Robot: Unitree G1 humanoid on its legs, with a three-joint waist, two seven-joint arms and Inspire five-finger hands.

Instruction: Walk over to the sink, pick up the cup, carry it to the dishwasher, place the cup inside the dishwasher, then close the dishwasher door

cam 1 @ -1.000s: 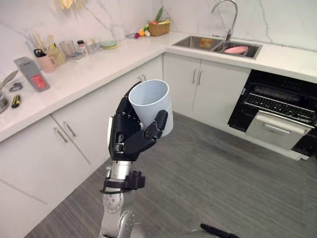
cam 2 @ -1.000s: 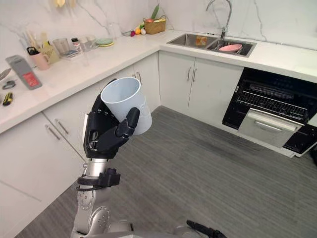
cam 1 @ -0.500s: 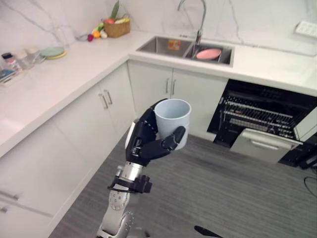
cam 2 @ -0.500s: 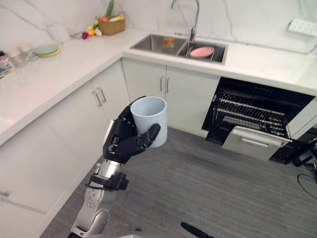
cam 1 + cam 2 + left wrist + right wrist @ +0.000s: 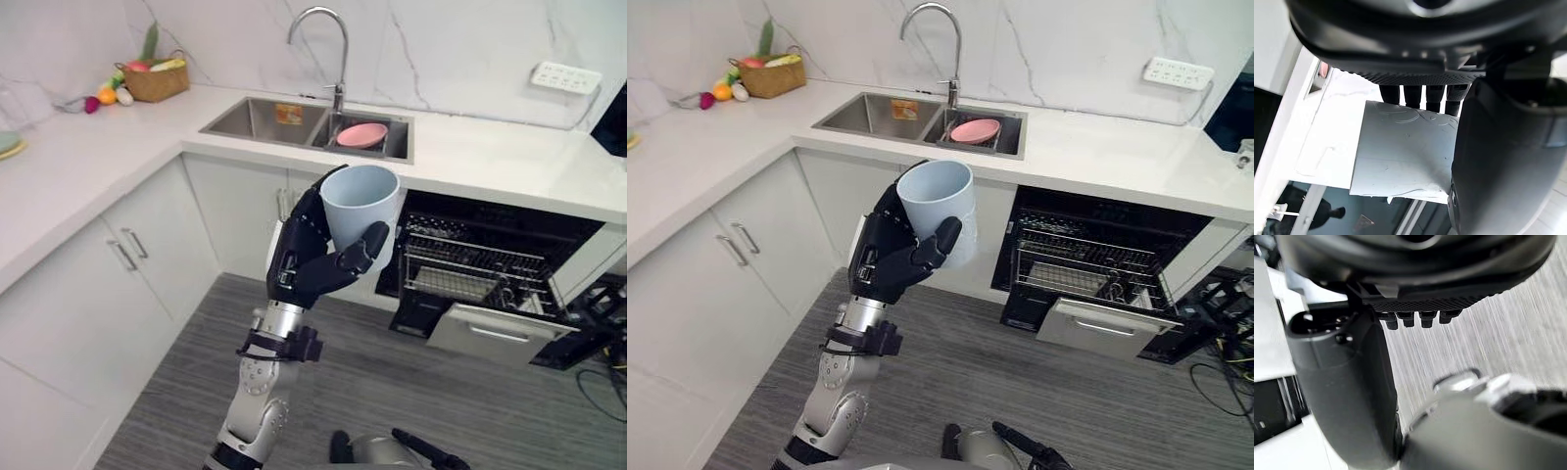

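In the left hand [image 5: 302, 266], fingers curled, sits one pale-blue cup [image 5: 359, 202].

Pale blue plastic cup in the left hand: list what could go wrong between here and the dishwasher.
1. The pale blue cup is pinned by thumb and fingers of the dark left hand; its smooth wall may slip while walking.
2. The black open dishwasher has its grey door sticking out low, so the robot could bump it on approach.
3. The cup could catch on the wire rack on entry.
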